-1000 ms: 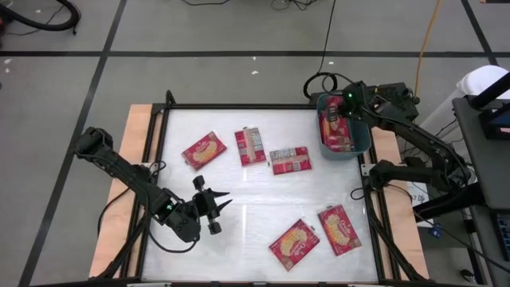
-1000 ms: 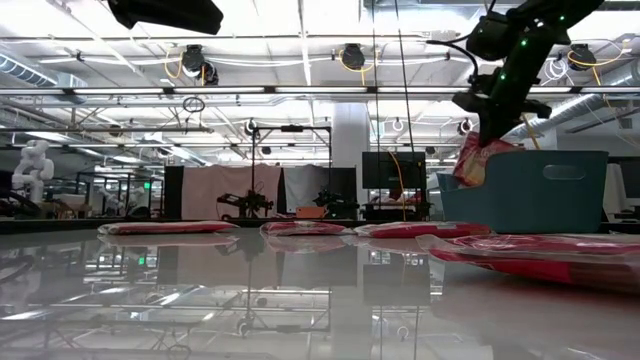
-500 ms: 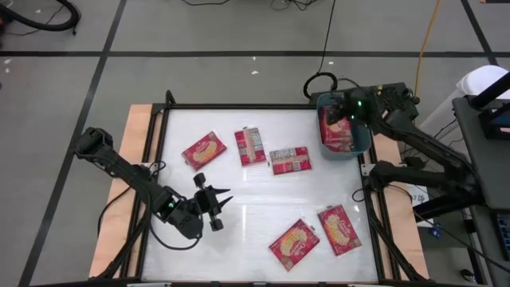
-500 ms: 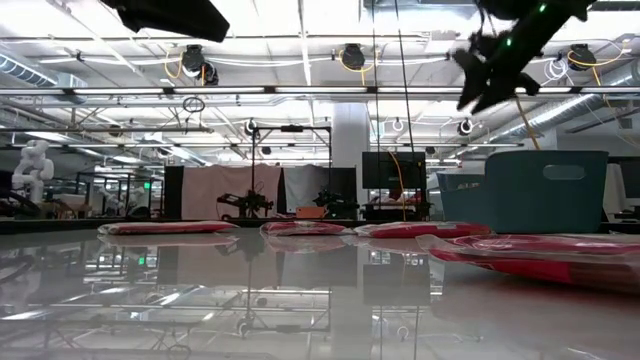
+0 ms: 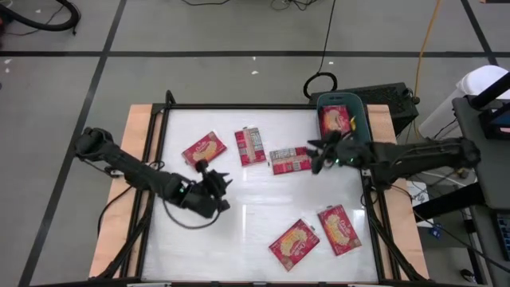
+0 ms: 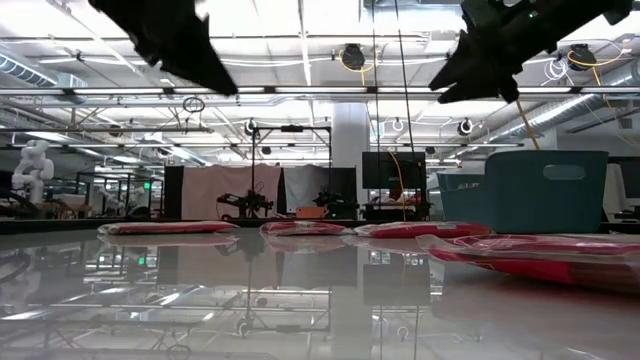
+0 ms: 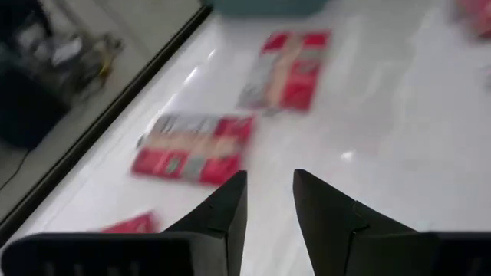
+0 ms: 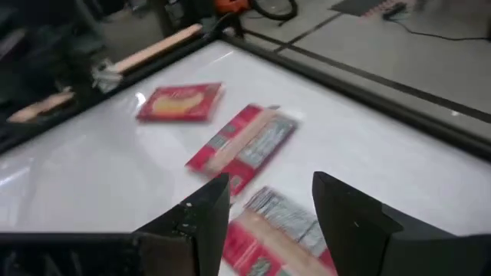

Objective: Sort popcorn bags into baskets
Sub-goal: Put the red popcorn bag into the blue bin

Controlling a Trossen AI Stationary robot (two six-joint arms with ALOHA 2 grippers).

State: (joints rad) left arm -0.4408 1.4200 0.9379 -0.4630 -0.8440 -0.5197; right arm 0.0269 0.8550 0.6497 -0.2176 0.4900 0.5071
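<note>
Flat red rectangular popcorn bags: five loose on the glossy white tabletop (image 5: pixel 255 203), plus at least one in the small teal-blue rectangular plastic basket (image 5: pixel 360 112) at the table's far right corner.

- Bag in basket (image 5: pixel 336 121): yellow-orange picture side up, lying flat inside.
- Far-left bag (image 5: pixel 204 149): picture side up, tilted.
- Label-side bag (image 5: pixel 252 145): grey-white print up, just right of the far-left bag, apart from it.
- Second label-side bag (image 5: pixel 290 159): lies crosswise near table centre, its right end just beside the right gripper.
- Near pair: picture-side bag (image 5: pixel 294 243) and its neighbour (image 5: pixel 339 229), close to each other at the near right edge, well apart from the far three.

Right gripper (image 5: pixel 318 155): over the table just left of the basket, above the end of the second label-side bag. Fingers spread wide w/ clear gap in right wrist view (image 8: pixel 268 211); holding nothing.

Left gripper (image 5: pixel 217 190): over bare tabletop, near side of the far-left bag, not touching it. Fingers (image 7: pixel 230 207) only narrowly parted, empty.

Low view: both arms hang above the table surface; basket (image 6: pixel 530 190) stands at right behind the near bags.
</note>
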